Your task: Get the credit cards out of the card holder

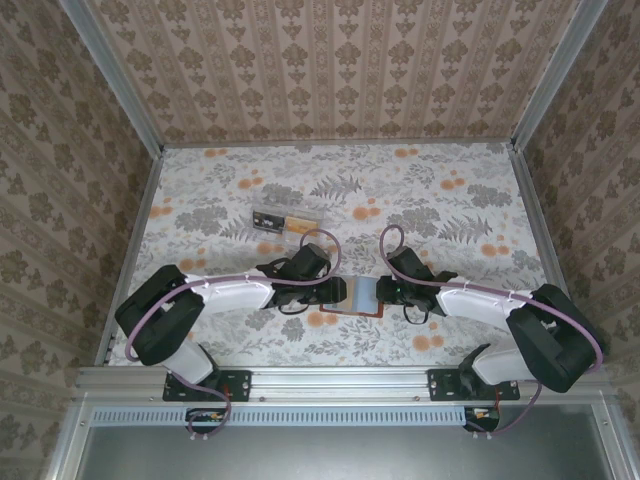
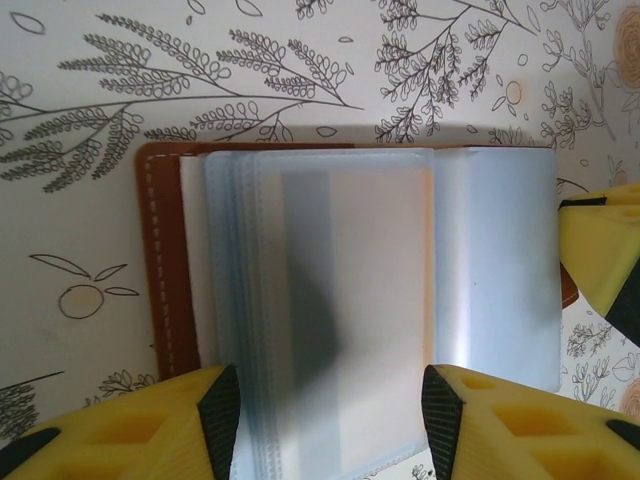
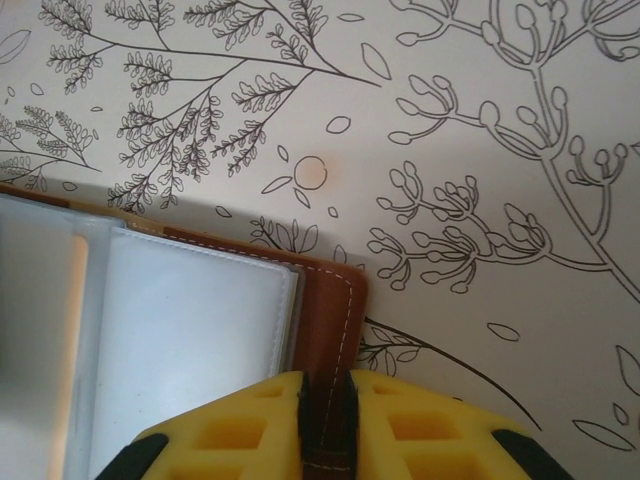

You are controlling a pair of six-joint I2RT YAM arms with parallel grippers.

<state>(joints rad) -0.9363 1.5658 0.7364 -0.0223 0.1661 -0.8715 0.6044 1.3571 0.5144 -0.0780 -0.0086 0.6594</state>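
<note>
- The reddish-brown leather card holder lay open, its cloudy plastic sleeves facing up, near the middle of the floral-printed table's near edge.
- The edge of an orange-tan credit card showed through one sleeve.
- The right gripper pinched the holder's stitched rim, fingers nearly together.
- The left gripper stood spread astride the sleeves.
- A clear plastic oblong box lay well apart, towards the far edge.

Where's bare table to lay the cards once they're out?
Widest free patch: far right, between the right arm and the back wall. Also the strip behind the clear box, and the far left corner beyond the left arm. Crowded: near centre, where left gripper and right gripper meet at the card holder.
</note>
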